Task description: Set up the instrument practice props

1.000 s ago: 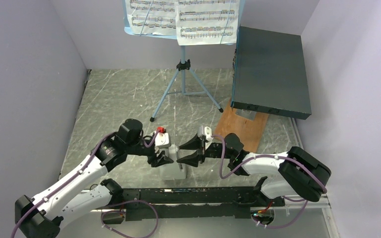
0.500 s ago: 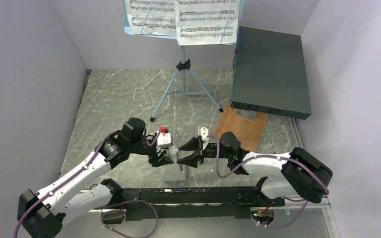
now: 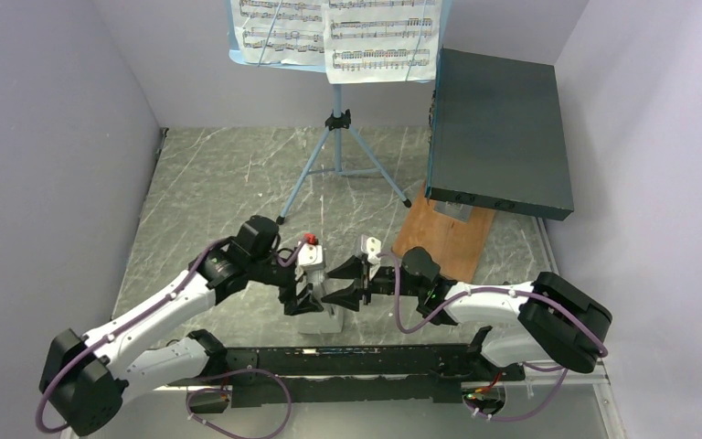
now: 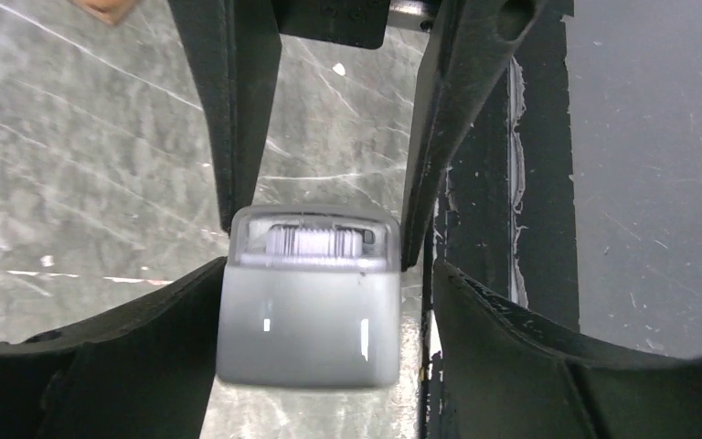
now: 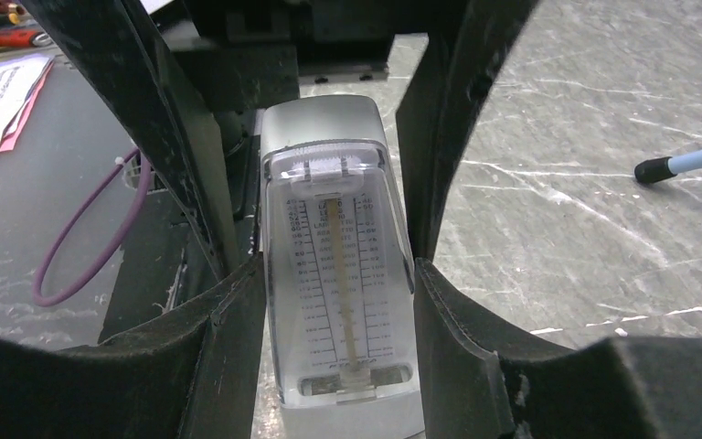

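A: Overhead view: even, diffuse light from above. Soft shadows on the table (image 3: pixel 201 183). Sharp all over.
B: Wrist cams?
A: Left wrist: metronome (image 4: pixel 306 311) close to the lens and soft, two small glints on its face. Right wrist: scale is readable, sheen on the top. Dark foreground crushed to black in both.
B: Distortion?
A: Walls (image 3: pixel 46 137) splay outward in the overhead view, wide lens.

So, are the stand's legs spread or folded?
Spread: the stand has its legs splayed out from the hub, feet apart on the table.
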You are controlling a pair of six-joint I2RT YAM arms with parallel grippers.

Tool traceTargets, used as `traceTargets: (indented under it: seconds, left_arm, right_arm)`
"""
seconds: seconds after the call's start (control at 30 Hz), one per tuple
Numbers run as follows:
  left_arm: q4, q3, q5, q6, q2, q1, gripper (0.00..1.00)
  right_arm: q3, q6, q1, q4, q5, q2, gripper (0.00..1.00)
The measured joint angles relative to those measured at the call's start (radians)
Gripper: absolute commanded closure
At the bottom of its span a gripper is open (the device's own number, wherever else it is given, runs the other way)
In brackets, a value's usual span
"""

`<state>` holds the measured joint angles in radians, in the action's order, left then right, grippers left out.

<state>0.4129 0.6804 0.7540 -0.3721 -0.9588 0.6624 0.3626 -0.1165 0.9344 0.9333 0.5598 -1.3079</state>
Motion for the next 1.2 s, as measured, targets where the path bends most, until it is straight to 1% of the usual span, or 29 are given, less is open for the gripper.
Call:
traceTargets:
  seconds: [0.1,0.17,0.27,0.3,0.37,0.47,0.5,0.53,0.6,0.67,0.77,0.93,1.1,1.2]
  left_arm:
    - [-0.003,-0.002,0.000,-0.001,-0.050,0.019,0.19]
    - [-0.005,-0.002,-0.007,-0.005,-0.056,0.024,0.23]
    - [-0.006,-0.002,-0.028,-0.010,-0.055,0.032,0.38]
    - [-0.006,-0.002,-0.035,-0.013,-0.055,0.033,0.46]
    - [-0.001,-0.002,-0.039,-0.028,-0.050,0.036,0.67]
    - [0.006,-0.001,-0.042,-0.032,-0.045,0.045,0.91]
    - [0.004,-0.001,-0.047,-0.034,-0.044,0.046,0.96]
    - [0.002,-0.001,-0.047,-0.034,-0.044,0.046,1.00]
    - [-0.005,-0.001,-0.048,-0.034,-0.044,0.050,1.00]
    - [0.002,-0.001,-0.052,-0.035,-0.041,0.053,1.00]
    - [0.023,-0.002,-0.060,-0.038,-0.028,0.051,1.00]
    - [0.027,-0.002,-0.062,-0.043,-0.026,0.051,1.00]
    - [0.028,-0.002,-0.062,-0.045,-0.026,0.051,1.00]
    - [0.029,-0.002,-0.062,-0.045,-0.026,0.051,1.00]
  right_arm:
    - [0.000,0.001,0.004,0.000,-0.011,0.000,1.00]
    - [0.000,0.001,0.005,0.000,-0.012,0.000,1.00]
    - [0.000,0.004,0.008,-0.002,-0.013,0.001,1.00]
    - [0.000,0.005,0.009,-0.003,-0.014,0.001,0.97]
    - [0.000,0.008,0.009,-0.009,-0.016,0.005,0.80]
    - [0.000,0.020,0.013,-0.029,-0.016,0.018,0.57]
    - [0.000,0.026,0.014,-0.041,-0.018,0.026,0.49]
    - [0.000,0.031,0.014,-0.056,-0.019,0.035,0.42]
    - [0.000,0.043,0.015,-0.088,-0.019,0.056,0.29]
    - [0.000,0.057,0.015,-0.124,-0.016,0.078,0.19]
    - [0.000,0.091,0.011,-0.171,-0.011,0.101,0.12]
    - [0.000,0.121,0.010,-0.215,0.002,0.097,0.11]
    - [0.005,0.123,0.010,-0.212,0.018,0.069,0.11]
    - [0.018,0.119,0.010,-0.203,0.027,0.047,0.13]
